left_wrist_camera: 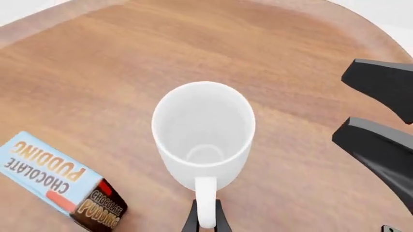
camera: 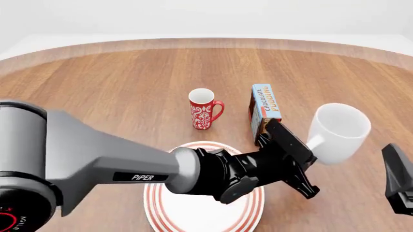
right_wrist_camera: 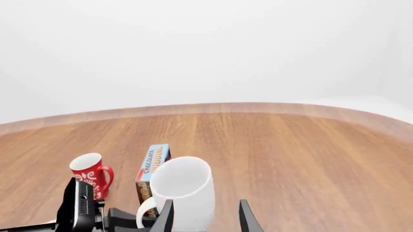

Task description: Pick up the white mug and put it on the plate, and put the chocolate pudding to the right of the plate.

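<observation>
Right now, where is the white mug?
The white mug is off the table at the front view's right, held by its handle in the left end effector, beside the chocolate pudding, right of the plate.

Front view: fixed camera above and behind the arms, looking forward and down across the table (camera: 129, 77). Left wrist view: close, looking steeply down into the white mug (left_wrist_camera: 203, 130). Right wrist view: low, facing level across the table toward the far wall. All three share the mug and the chocolate pudding (camera: 265, 112).
</observation>
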Available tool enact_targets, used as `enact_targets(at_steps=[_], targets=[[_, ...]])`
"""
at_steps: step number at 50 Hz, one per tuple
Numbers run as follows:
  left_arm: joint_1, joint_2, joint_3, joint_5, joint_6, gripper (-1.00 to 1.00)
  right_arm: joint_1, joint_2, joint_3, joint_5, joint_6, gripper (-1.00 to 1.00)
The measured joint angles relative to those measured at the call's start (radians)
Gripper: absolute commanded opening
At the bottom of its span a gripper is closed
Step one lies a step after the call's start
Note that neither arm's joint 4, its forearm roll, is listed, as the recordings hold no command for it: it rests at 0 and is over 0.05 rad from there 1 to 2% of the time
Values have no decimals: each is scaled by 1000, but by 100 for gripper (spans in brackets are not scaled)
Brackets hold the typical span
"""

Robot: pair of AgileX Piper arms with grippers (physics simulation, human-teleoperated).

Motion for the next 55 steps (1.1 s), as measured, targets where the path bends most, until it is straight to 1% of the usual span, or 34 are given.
enact_targets(at_steps=[20,43,55], targets=[[0,-126,138,-49,14,-100,0,0,-9,9,-3,100],[-16,-330,327,-89,42,-100,1,0,11,-11,-7,100],[-32,-427,407,-91,62,-100,1,0,13,-13,-8,100]])
